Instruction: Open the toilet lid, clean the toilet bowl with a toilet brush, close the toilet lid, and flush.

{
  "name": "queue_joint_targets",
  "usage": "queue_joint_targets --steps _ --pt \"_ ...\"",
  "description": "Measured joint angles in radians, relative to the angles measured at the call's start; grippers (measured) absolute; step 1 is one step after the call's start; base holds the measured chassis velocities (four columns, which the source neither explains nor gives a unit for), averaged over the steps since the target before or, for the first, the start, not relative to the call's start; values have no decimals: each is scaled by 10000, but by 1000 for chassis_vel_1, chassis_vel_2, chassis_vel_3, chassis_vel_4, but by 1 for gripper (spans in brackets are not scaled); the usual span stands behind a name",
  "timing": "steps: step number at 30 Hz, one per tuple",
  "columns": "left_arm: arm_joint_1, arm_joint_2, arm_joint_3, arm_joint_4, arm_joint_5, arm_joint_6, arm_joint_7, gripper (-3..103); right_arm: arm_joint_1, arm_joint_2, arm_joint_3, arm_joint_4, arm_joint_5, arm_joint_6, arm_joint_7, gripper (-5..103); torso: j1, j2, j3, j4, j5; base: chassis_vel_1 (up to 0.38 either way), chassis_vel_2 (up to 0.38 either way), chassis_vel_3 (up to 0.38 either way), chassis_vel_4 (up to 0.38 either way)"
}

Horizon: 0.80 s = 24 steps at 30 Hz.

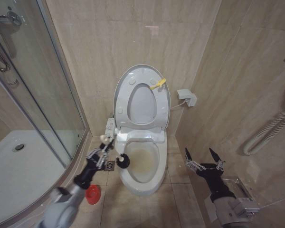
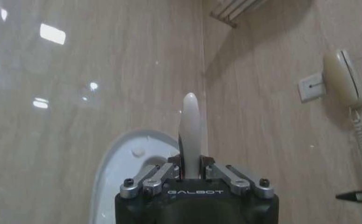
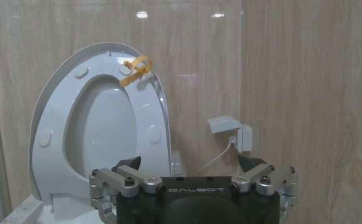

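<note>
Left gripper [image 1: 103, 154] of my robot is clamped shut on the pale handle of the toilet brush [image 1: 115, 153], beside the bowl's left rim. Its dark bristle head sits over the left edge of the toilet bowl [image 1: 141, 164]. Below it, a red brush holder [image 1: 92, 193] stands on the floor tiles. At centre, the toilet lid [image 1: 126, 80] stands raised against the wall, a yellow clip [image 1: 157, 84] on its rim. On the right, my right gripper [image 1: 204, 156] hangs beside the bowl, fingers spread wide, holding nothing.
</note>
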Motion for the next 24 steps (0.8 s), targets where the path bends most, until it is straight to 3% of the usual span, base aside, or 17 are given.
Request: queue_joint_targets --steps 6,10,13,17,24 --pt "1521 -686 -1275 -718 332 74 -501 19 0 0 0 0 0 0 0 100 0 0 0 -2 -1 0 0 0 0" --pt "2599 -2085 -2311 -1045 883 71 -998 19 0 -1 0 0 0 0 0 100 -1 0 0 -1 0 0 0 0 0" --pt "2968 -2606 -2631 -1069 1196 46 -1229 19 0 0 0 0 0 0 0 100 -1 0 0 0 2 0 0 0 0" --pt "3249 -3199 -3111 -546 1637 -193 -1576 19 0 0 0 0 0 0 0 100 -1 0 0 1 2 0 0 0 0" --pt "2626 -3226 -3264 1587 1577 -899 -1591 19 0 0 0 0 0 0 0 100 1 -1 1 -5 2 0 0 0 0"
